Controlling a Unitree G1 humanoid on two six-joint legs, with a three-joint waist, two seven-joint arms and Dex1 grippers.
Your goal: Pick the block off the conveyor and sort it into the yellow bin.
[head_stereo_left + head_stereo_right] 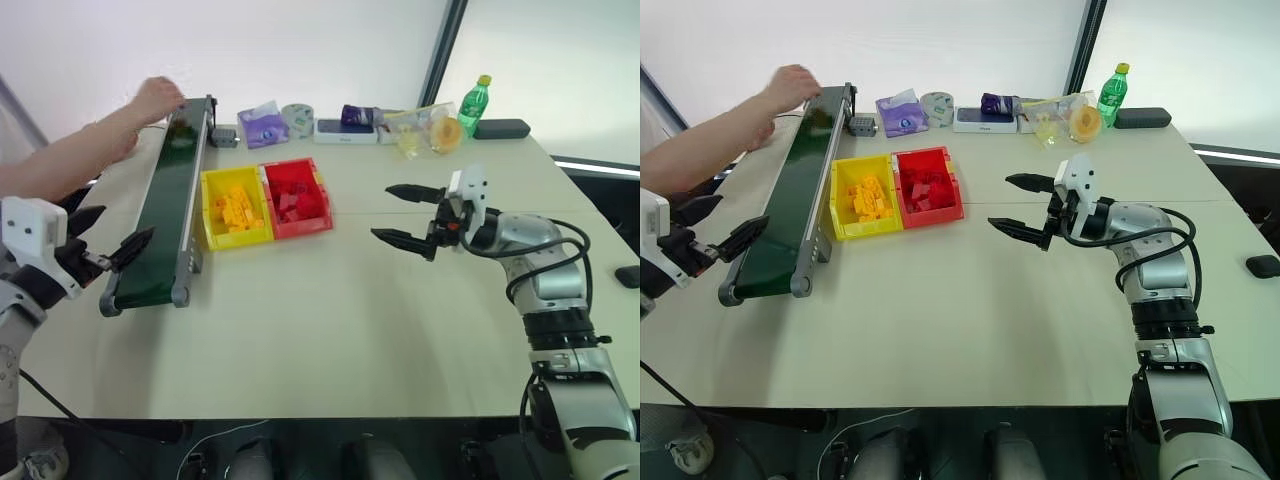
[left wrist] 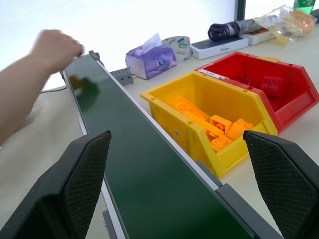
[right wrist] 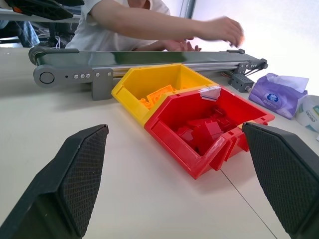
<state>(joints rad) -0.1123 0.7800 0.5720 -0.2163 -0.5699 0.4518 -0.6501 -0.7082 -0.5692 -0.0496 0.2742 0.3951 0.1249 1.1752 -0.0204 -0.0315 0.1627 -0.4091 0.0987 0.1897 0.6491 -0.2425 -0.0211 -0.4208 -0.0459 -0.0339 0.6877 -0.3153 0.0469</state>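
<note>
The dark green conveyor [image 1: 165, 205] runs away from me on the table's left. A person's hand [image 1: 155, 100] hovers over its far end. The block is hidden; the visible belt is bare. Right of the belt stands the yellow bin [image 1: 240, 238], holding a pile of yellow bricks [image 1: 238, 208]. My left gripper [image 1: 113, 230] is open at the belt's near end, its fingers straddling the belt [image 2: 149, 184] in the left wrist view. My right gripper [image 1: 383, 212] is open above the table, right of the bins, pointing toward them and holding nothing.
A red bin [image 1: 300, 228] of red bricks touches the yellow bin's right side. Along the back edge lie a purple tissue pack [image 1: 262, 127], a tape roll [image 1: 297, 117], a green bottle [image 1: 474, 104] and a black case [image 1: 502, 128]. The person's arm [image 1: 60, 160] reaches in from the left.
</note>
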